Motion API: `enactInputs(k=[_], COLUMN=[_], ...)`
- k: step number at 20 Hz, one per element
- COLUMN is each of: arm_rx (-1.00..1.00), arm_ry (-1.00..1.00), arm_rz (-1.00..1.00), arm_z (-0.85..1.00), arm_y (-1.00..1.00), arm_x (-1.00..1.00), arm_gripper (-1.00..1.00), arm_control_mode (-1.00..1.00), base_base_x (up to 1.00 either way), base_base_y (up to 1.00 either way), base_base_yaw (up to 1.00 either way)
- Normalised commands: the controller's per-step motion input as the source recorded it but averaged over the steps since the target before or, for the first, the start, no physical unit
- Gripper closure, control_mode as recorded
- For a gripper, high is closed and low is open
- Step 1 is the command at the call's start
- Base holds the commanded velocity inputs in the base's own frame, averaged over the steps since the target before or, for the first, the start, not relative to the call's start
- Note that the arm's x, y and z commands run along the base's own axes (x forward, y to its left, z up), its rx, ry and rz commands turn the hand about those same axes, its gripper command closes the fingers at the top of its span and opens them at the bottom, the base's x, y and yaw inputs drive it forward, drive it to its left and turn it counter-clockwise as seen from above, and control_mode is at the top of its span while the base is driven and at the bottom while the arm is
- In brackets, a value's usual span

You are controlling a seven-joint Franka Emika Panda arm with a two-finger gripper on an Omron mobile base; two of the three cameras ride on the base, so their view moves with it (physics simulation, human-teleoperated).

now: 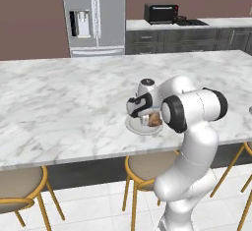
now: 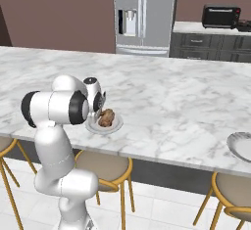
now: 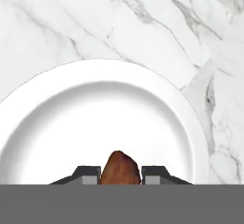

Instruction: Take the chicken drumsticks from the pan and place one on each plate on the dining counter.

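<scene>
One drumstick (image 3: pixel 120 167) sits clamped between my jaws, closed as tight as its bulk allows; its brown tip pokes up between the two dark fingertips (image 3: pixel 88 173) in the hand view. Gripper (image 3: pixel 120 178) points straight down over a white plate (image 3: pixel 157 94).

Directly beneath: plate rim rings me on all sides, so I am roughly centred over the dish. From the right base view the meat looks very low, at or just touching the plate floor; cannot tell which.

Around the plate: veined marble bench (image 3: pixel 57 23), bare close by. Plate sits near the bench's near edge, above the stools (image 2: pixel 100 168).

Farther out, well to one side along the same edge: a second plate (image 2: pixel 241 146), partly cut off by the frame, nothing visible on the part that shows.

Step in hand, as I judge it: setting down one drumstick on this plate. Next move calls for spreading the jaws gently so the piece stays inside the rim, then lifting straight up clear of it. After that, probably another drumstick for the far plate.
</scene>
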Motion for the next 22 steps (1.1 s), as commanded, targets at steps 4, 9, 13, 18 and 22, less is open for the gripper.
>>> enactInputs(k=[4, 9, 13, 18, 22], arm_rx=[0.0, 0.0, 0.0, 0.0, 0.0], arm_ry=[0.0, 0.0, 0.0, 0.0, 0.0], arm_rz=[0.0, 0.0, 0.0, 0.0, 0.0], arm_z=[-0.22, -0.18, -0.16, -0.16, -0.16], arm_y=[0.0, 0.01, 0.03, 0.05, 0.06], arm_x=[0.19, 0.17, 0.18, 0.21, 0.21], arm_gripper=[1.0, 1.0, 1.0, 1.0, 1.0], arm_control_mode=[-1.0, -1.0, -1.0, -1.0, -1.0], base_base_x=[0.0, 0.0, 0.0, 0.0, 0.0], base_base_y=[0.0, 0.0, 0.0, 0.0, 0.0], base_base_yaw=[0.0, 0.0, 0.0, 0.0, 0.0])
